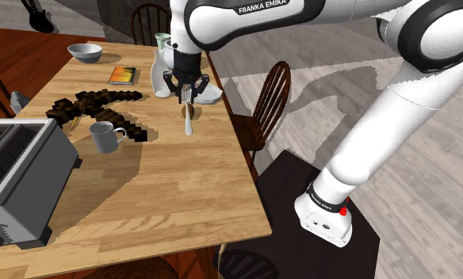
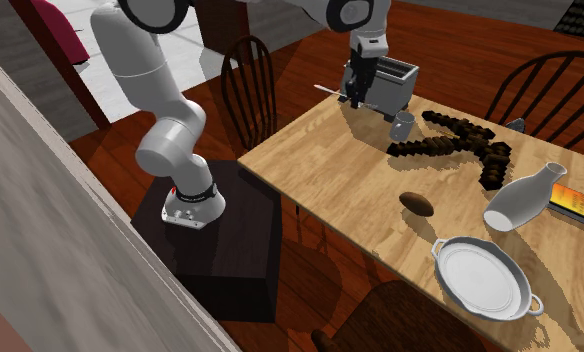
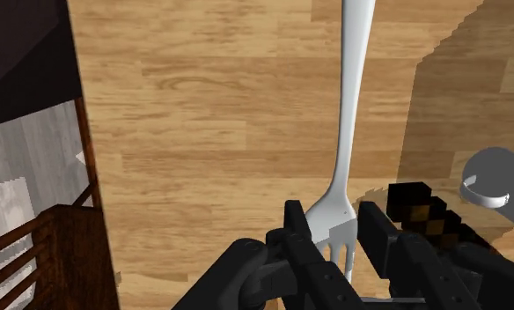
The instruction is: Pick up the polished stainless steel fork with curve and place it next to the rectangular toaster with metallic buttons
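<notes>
Entry: gripper (image 3: 333, 220) clamped on fork (image 3: 350, 114) at its tines. Hazard: your fork's long handle pivots, clipping mug (image 1: 105, 136) before toaster (image 1: 20, 178), shoulder view's 8 o'clock.

"FRANKA EMIKA" in white capitals along white upper arm link (image 1: 263, 9), shoulder view. Light lettering on arm base collar (image 1: 327, 200), unreadable. Book cover (image 1: 123, 74) print illegible.

1. The toaster (image 1: 20, 170) stands on the table (image 1: 182, 190) at the shoulder view's lower left, the mug (image 1: 103, 136) near it.
2. The bowl (image 1: 85, 52) and the book (image 1: 123, 74) lie at the far end.
3. The fork (image 3: 348, 106) sits between the fingers of the gripper (image 3: 333, 231), over the table.
</notes>
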Robot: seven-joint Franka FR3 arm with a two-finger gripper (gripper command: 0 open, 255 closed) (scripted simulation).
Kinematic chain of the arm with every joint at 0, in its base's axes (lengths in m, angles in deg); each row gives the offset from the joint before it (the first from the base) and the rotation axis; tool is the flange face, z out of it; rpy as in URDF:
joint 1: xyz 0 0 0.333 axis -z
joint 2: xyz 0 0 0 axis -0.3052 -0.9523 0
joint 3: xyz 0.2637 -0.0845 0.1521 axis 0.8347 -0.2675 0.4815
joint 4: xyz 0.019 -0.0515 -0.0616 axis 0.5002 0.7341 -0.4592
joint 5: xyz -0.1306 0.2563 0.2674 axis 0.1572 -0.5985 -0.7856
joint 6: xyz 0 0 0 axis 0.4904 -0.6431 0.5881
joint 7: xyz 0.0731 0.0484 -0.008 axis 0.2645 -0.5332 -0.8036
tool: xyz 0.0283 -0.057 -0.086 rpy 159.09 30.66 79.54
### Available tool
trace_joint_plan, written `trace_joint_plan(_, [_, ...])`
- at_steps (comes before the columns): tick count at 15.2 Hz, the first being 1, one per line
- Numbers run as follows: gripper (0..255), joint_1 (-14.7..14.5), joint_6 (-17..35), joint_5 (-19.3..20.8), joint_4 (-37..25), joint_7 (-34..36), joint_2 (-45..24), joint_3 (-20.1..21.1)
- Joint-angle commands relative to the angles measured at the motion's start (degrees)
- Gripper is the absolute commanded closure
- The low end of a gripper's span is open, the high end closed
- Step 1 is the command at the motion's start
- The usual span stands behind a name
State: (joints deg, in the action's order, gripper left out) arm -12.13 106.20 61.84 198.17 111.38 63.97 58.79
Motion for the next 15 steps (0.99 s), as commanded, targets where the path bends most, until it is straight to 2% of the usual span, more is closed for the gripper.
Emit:
trace_joint_plan(1, [255, -1.3, -0.5, 0.9, -1.8, 3.3, -1.5, 1.6])
trace_joint_plan(9, [255, -8.0, -3.9, 7.2, -12.7, 16.6, -11.6, 6.7])
trace_joint_plan(15, [255, -15.8, -8.4, 13.4, -24.7, 25.8, -21.7, 8.3])
